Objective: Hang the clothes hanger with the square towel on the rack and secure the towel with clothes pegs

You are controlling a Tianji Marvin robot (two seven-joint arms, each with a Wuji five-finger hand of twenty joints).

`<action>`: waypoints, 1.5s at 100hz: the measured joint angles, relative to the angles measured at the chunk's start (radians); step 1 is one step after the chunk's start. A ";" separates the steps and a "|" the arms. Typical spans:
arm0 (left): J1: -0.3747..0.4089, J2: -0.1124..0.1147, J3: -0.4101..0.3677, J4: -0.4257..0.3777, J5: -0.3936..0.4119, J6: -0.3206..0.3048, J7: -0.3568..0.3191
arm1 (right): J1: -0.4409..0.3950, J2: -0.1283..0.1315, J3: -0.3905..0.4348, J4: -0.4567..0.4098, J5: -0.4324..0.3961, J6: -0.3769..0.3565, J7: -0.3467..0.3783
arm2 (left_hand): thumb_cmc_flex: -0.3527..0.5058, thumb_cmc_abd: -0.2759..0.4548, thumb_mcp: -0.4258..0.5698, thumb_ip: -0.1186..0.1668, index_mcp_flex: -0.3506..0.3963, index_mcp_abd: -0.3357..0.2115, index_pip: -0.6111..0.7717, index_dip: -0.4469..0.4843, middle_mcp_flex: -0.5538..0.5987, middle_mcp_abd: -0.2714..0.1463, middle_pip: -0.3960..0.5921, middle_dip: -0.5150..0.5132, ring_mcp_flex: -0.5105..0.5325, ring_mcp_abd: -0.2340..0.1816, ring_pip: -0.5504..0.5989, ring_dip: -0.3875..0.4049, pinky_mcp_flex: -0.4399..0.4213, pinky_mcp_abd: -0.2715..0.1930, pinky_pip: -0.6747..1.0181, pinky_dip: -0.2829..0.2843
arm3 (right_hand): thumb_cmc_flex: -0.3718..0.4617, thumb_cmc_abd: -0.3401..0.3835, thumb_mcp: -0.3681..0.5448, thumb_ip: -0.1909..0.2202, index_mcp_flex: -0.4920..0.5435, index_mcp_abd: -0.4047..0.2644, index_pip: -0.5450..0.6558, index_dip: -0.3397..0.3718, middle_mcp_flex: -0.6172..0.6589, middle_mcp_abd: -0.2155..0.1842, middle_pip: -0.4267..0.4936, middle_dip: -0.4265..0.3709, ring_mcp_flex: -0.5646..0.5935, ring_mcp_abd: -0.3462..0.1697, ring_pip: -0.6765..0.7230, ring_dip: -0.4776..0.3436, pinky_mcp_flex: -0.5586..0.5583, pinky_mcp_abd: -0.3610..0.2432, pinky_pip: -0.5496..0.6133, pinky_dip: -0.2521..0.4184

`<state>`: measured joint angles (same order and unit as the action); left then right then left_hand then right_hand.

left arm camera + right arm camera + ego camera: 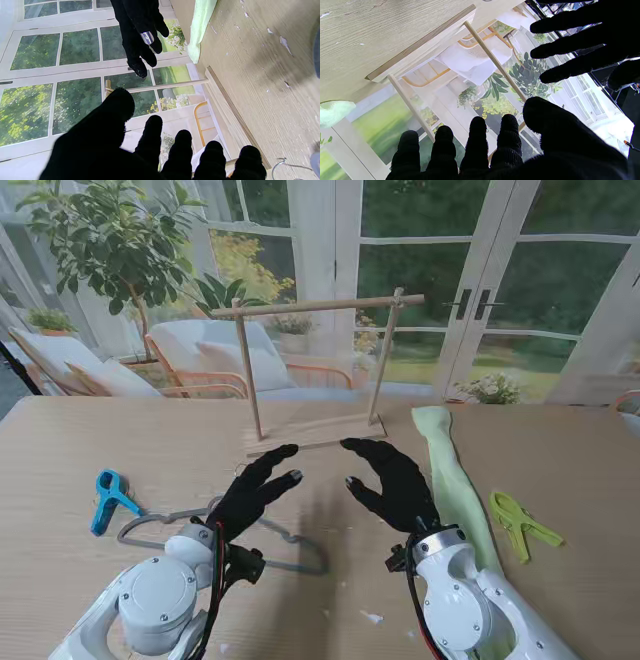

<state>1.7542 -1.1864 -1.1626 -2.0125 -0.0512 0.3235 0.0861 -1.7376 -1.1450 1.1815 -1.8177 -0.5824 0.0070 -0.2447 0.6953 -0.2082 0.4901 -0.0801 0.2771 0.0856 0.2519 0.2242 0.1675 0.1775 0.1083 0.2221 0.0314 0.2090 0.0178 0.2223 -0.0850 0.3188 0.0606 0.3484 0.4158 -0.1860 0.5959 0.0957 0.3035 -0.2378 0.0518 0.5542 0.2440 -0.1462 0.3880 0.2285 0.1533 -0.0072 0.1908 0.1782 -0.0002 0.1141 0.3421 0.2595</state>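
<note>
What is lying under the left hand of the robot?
Under the left hand lies a grey clothes hanger on the table. Its hook and both shoulders show; the hand and wrist cover its middle part.

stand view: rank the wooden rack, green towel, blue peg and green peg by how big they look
1. wooden rack, by far the largest.
2. green towel, a long folded strip, partly hidden by the right arm.
3. blue peg and green peg: about alike, so I won't rank them.
</note>
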 measured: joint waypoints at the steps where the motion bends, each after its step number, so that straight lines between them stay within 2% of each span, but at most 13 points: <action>1: 0.000 0.000 0.000 0.000 0.000 0.000 0.000 | 0.000 0.000 0.000 0.000 0.000 0.000 0.000 | 0.000 0.000 0.000 0.000 0.000 0.000 0.000 0.000 0.000 0.000 0.000 0.000 0.000 0.000 0.000 0.000 0.000 0.000 0.000 0.000 | 0.000 0.000 0.000 0.000 0.000 0.000 0.000 0.000 0.000 0.000 0.000 0.000 0.000 0.000 0.000 0.000 0.000 0.000 0.000 0.000; 65: -0.011 -0.001 -0.001 0.001 0.000 -0.001 0.007 | -0.007 0.000 0.018 -0.002 0.010 -0.011 0.003 | 0.001 0.000 0.000 0.000 0.000 0.002 0.000 0.000 0.000 0.000 0.008 0.000 0.000 0.000 0.000 0.000 0.000 0.000 0.000 0.000 | 0.000 0.000 -0.012 0.000 0.000 0.000 0.000 0.000 0.000 0.000 0.000 0.000 0.000 0.000 0.001 0.000 0.000 0.000 0.000 0.000; 79: -0.008 -0.001 -0.006 0.001 0.003 0.001 0.001 | -0.012 0.000 0.017 -0.006 0.001 -0.005 -0.002 | 0.002 -0.001 0.009 0.000 0.000 0.025 0.000 0.000 0.000 0.000 0.023 0.008 0.000 0.000 0.000 0.000 0.000 0.000 0.000 0.000 | 0.000 0.000 -0.012 0.000 0.000 0.000 0.000 0.000 0.000 0.000 0.000 0.000 0.000 0.000 0.010 0.000 0.001 0.000 0.000 0.000; 94: -0.005 0.001 -0.014 0.000 0.015 0.003 -0.017 | -0.016 0.000 0.016 -0.015 -0.011 0.005 -0.013 | 0.028 -0.052 0.072 0.000 0.000 0.037 0.001 0.000 0.000 0.000 0.034 0.046 0.000 0.000 0.000 0.014 0.000 0.000 0.000 0.001 | 0.000 0.000 -0.012 0.000 0.000 0.000 0.001 0.000 0.000 0.000 0.000 0.000 0.000 0.000 0.011 0.000 0.003 0.001 0.000 0.000; 99: -0.006 0.002 -0.023 -0.004 0.026 0.012 -0.030 | -0.017 -0.001 0.018 -0.017 -0.011 0.005 -0.016 | 0.028 -0.071 0.094 0.000 0.000 0.038 0.019 0.001 0.000 0.000 0.046 0.057 0.000 0.000 0.000 0.030 0.007 0.000 0.002 0.033 | 0.000 0.000 -0.012 0.000 0.000 0.000 0.001 0.000 0.009 0.000 0.006 0.002 0.000 0.000 0.013 0.001 0.004 0.001 0.000 0.000; 110: -0.019 0.008 -0.041 -0.007 0.122 0.027 -0.057 | -0.022 -0.005 0.031 -0.022 0.004 0.005 -0.016 | 0.027 -0.087 0.128 0.000 0.004 0.043 0.021 0.003 0.003 0.000 0.071 0.062 0.000 0.001 0.003 0.066 -0.011 0.000 0.040 0.114 | 0.000 0.000 -0.012 0.000 0.000 0.000 0.001 0.000 0.009 0.000 0.006 0.002 0.000 0.000 0.013 0.001 0.004 0.001 0.000 0.000; 120: -0.044 0.032 -0.085 -0.009 0.261 0.040 -0.215 | -0.030 -0.007 0.042 -0.029 0.013 0.005 -0.020 | 0.022 -0.092 0.138 0.000 0.004 0.043 0.023 0.012 0.013 0.000 0.101 0.071 0.000 0.012 0.024 0.126 -0.020 0.001 0.081 0.216 | 0.000 0.000 -0.012 0.000 0.000 0.000 0.001 0.000 0.009 0.000 0.006 0.002 0.000 0.000 0.022 0.001 0.010 0.001 0.000 0.000; 127: -0.063 0.061 -0.107 0.002 0.338 0.024 -0.286 | -0.034 -0.008 0.047 -0.034 0.015 0.005 -0.029 | 0.020 -0.092 0.138 0.000 0.005 0.043 0.023 0.013 0.019 0.000 0.108 0.071 0.000 0.012 0.026 0.146 -0.021 0.001 0.087 0.240 | 0.000 0.000 -0.012 0.000 0.000 0.000 0.001 0.000 0.009 0.000 0.006 0.002 0.000 0.000 0.023 0.001 0.011 0.001 0.000 0.000; 134: -0.081 0.083 -0.129 0.036 0.395 -0.016 -0.320 | -0.037 -0.009 0.050 -0.037 0.016 0.005 -0.037 | 0.011 -0.092 0.138 0.000 0.005 0.043 0.023 0.014 0.019 0.000 0.109 0.072 0.000 0.012 0.027 0.160 -0.022 0.001 0.089 0.273 | 0.000 0.000 -0.012 0.000 0.000 0.000 0.001 0.000 0.009 0.000 0.006 0.003 0.000 0.000 0.023 0.001 0.012 0.001 0.000 0.000; 150: -0.127 0.108 -0.160 0.162 0.554 -0.062 -0.384 | -0.040 -0.010 0.053 -0.046 0.019 0.005 -0.040 | 0.011 -0.092 0.138 0.000 0.004 0.043 0.023 0.023 0.020 0.000 0.126 0.083 0.000 0.012 0.039 0.188 -0.022 0.001 0.100 0.324 | 0.000 0.000 -0.012 0.000 0.000 0.000 0.010 0.000 0.010 0.001 0.006 0.003 0.000 0.000 0.026 0.002 0.012 0.002 0.000 0.000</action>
<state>1.6277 -1.0785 -1.3222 -1.8508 0.5025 0.2619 -0.2976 -1.7774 -1.1547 1.2347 -1.8633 -0.5639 0.0125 -0.2845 0.7059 -0.3007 0.6285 -0.0799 0.2811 0.1283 0.2752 0.2475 0.1870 0.1775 0.2345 0.3050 0.0315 0.2215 0.0569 0.4101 -0.1075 0.3200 0.1607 0.6720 0.4158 -0.1860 0.5844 0.0957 0.3035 -0.2376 0.0621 0.5542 0.2540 -0.1456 0.3944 0.2312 0.1533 -0.0072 0.2165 0.1803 0.0118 0.1158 0.3421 0.2595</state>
